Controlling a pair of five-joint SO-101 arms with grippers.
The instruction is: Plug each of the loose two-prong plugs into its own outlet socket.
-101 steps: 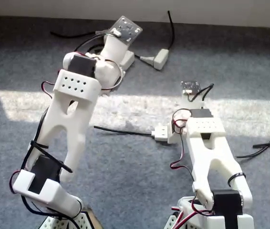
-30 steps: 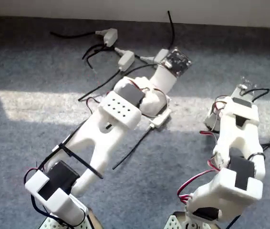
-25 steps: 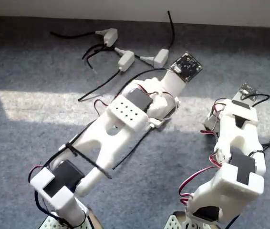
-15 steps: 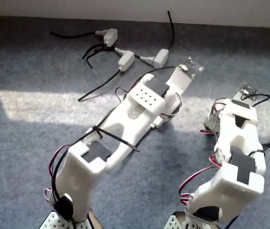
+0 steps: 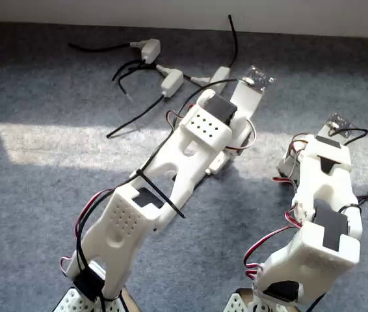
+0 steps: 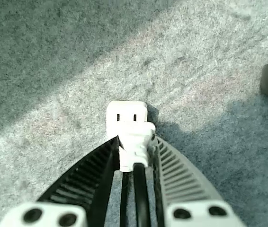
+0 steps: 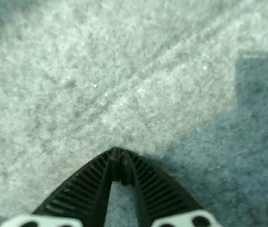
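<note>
My left gripper (image 6: 135, 140) clamped the white plug (image 6: 138, 130), which touched the two-slot outlet socket (image 6: 127, 112) at the sunlit strip (image 6: 186, 71)'s edge. My right gripper (image 7: 120, 158), closed on nothing, hung over that strip's edge.

White socket (image 6: 127, 113) on black cord (image 6: 138, 189); grey, lightly flecked carpet (image 6: 44, 71).

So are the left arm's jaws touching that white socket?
Not touching. The left wrist view shows the left gripper closed on the white plug, with both jaws pressed against its sides.
</note>
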